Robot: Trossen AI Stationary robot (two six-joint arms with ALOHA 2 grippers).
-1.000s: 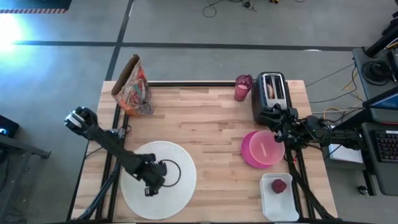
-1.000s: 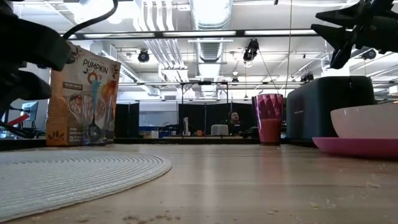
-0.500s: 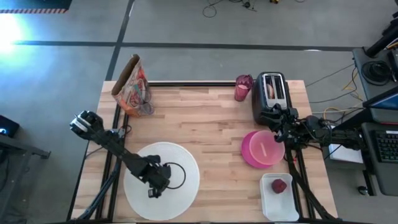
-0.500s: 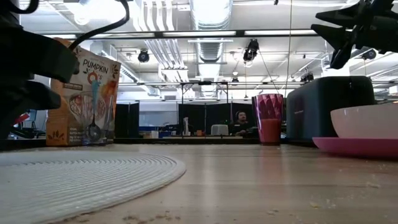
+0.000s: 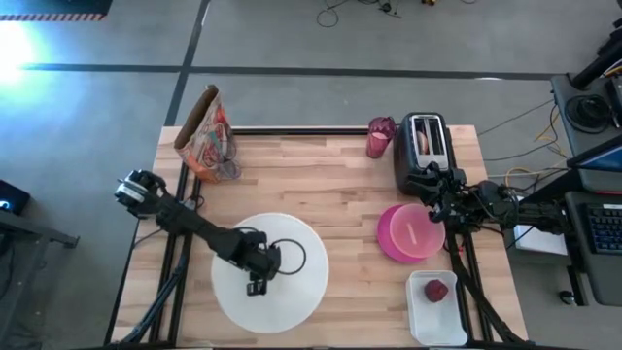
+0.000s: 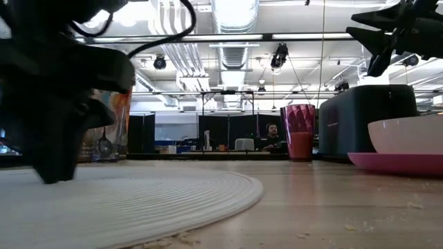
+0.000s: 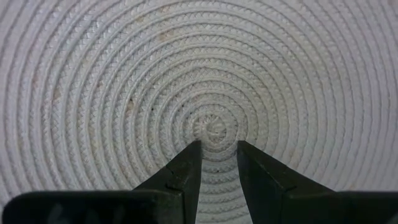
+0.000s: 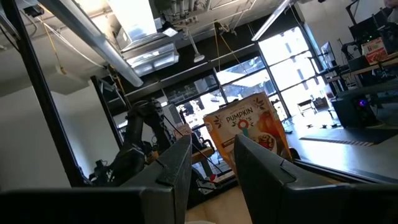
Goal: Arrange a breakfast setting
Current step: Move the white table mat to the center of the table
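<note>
I work at a pale butcher-block table (image 5: 321, 185) made of narrow wooden strips. My left gripper (image 5: 255, 286) points straight down at the centre of the big round white placemat (image 5: 292, 292), a flat disc of braided cord coiled in tight rings. In my left wrist view its two dark wedge-shaped fingers (image 7: 180, 174) stand a narrow gap apart, their tips resting on the weave just beside the middle coil of the placemat (image 7: 93, 81). I cannot tell whether any cord is pinched between them. The placemat lies on the near-left part of the table.

My right gripper (image 5: 434, 199) hangs above the table's right side, over the far edge of the magenta plate (image 5: 392, 243), its fingers (image 8: 177, 165) slightly parted and holding nothing. The smooth round plate carries the peach cereal bowl (image 5: 420, 233), also round and glossy. Behind them stands the boxy black toaster (image 5: 425, 148) with something pale in a slot. Just left of it is the pink translucent cup (image 5: 379, 137), faceted and tapered. At the near right corner a white rectangular tray (image 5: 420, 313) holds the small red fruit (image 5: 436, 290). The flat-sided, colourful cereal box stands upright at the far left corner.
</note>
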